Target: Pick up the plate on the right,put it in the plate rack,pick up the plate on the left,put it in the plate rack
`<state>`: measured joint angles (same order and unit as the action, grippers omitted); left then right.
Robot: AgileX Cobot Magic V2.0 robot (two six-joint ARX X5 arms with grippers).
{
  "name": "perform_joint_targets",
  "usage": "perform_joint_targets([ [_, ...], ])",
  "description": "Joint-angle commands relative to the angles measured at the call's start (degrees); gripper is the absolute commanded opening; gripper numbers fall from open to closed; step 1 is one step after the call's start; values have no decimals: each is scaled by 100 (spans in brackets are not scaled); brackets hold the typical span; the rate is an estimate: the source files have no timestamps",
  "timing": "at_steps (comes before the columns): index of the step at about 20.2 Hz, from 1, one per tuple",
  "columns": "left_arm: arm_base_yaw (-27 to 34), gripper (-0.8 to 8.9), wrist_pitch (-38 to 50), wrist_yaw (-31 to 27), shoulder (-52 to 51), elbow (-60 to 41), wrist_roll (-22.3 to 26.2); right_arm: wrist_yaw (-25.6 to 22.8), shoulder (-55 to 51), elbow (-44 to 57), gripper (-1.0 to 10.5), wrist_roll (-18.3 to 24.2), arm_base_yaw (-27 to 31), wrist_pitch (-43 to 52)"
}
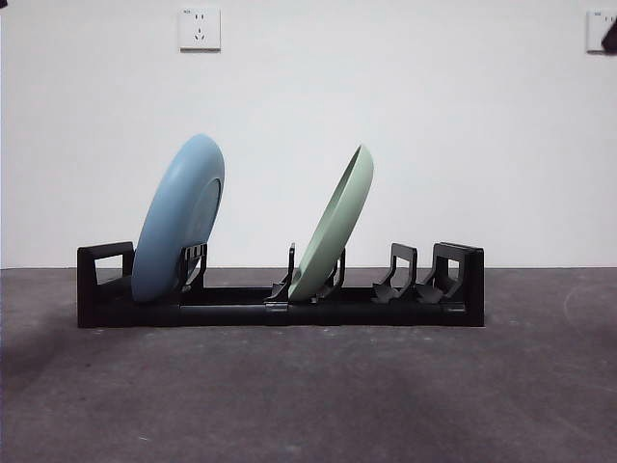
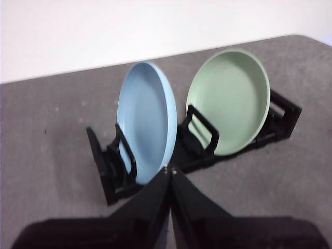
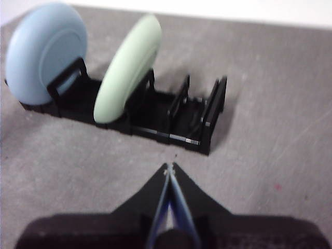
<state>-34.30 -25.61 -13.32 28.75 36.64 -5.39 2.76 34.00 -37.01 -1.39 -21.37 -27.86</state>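
No brand, label or readable writing shows on any item; the only marks are the slots of a white wall socket (image 1: 200,29) high on the wall and part of a second white socket (image 1: 600,31) at the far right edge. The long low black plastic plate rack (image 1: 280,311) lies with its long axis running left to right across the grey desk (image 1: 308,405), its blocky ends at either side. A round pale blue plate (image 1: 178,220) stands on edge in the slot nearest the rack's left end, leaning toward the right at its top. A round pale green plate (image 1: 335,227) stands in a slot near the middle, tilted the same way. The two divider pairs toward the rack's right end hold nothing. Bare desk surface lies in front of the rack and to both sides of it. The left pincer (image 2: 170,174) hangs near the blue plate's side of the rack, jaws pressed together and holding nothing. The right pincer (image 3: 169,168) sits back from the rack's right end, well apart from it, jaws likewise closed and empty.
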Motion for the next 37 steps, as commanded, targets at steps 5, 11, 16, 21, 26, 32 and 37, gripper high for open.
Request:
perform_joint_targets([
  [5, -22, -4, -391, -4, 85, -17, -85, -17, 127, 48, 2, -173, -2, -140],
  [11, -22, -4, -404, -131, 74, -22, 503, -17, 125, 48, 2, -173, -4, -138],
  [16, 586, -4, 282, 227, -660, -321, 1360, -17, 127, 48, 2, -173, -4, -138],
  [21, 1882, -4, 1725, 1246, -1812, -1714, 1473, -15, 125, 48, 2, -173, -4, -138],
  [26, 2507, -4, 1912, 1526, -2715, -2959, 1440, -15, 125, 48, 2, -173, -4, -138],
  [32, 2588, -4, 1915, 1517, -2865, -3613, 1436, -15, 125, 48, 2, -173, -4, -138],
  [37, 2592, -4, 1508, 1488, -2863, -3644, 1443, -15, 125, 48, 2, -173, -4, -138],
])
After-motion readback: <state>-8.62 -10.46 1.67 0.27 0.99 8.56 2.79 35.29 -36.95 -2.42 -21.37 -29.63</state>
